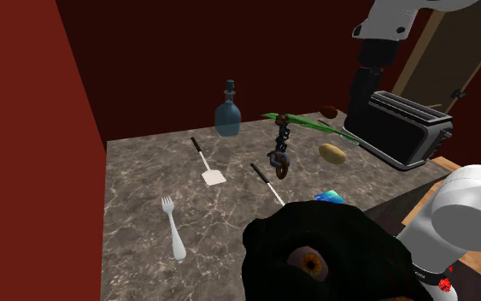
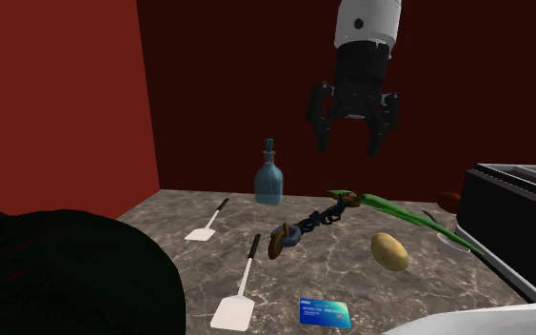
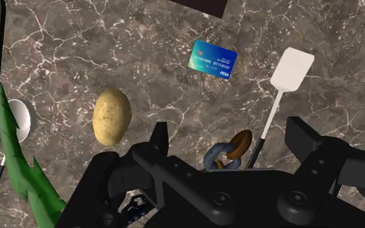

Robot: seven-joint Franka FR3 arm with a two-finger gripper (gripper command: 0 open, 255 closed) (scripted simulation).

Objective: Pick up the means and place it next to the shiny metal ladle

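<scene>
A blue bank card [image 3: 213, 58] lies flat on the dark marbled counter [image 3: 77, 52], near the front edge [image 1: 329, 197] [image 2: 325, 312]. The ladle shows as a pale round bowl [image 3: 17, 120] with a thin handle, lying beside the toaster and partly under a green leaf [image 3: 19, 168]. My gripper [image 2: 351, 143] hangs high over the middle of the counter, open and holding nothing. Seen from the wrist, the gripper [image 3: 231, 139] points down at a dark chain-like tool with a brown handle [image 3: 229, 152]. The card is farther out past the fingertips, and the ladle is off to one side beyond the potato.
A potato [image 3: 111, 116] lies between the ladle and the chain-like tool [image 2: 304, 228]. Two white spatulas [image 1: 206, 162] [image 1: 268, 184], a fork [image 1: 173, 227] and a blue bottle [image 1: 227, 111] are on the counter. A toaster [image 1: 401, 128] stands at the shoulder view's right. A black lump [image 1: 315, 256] blocks the near foreground.
</scene>
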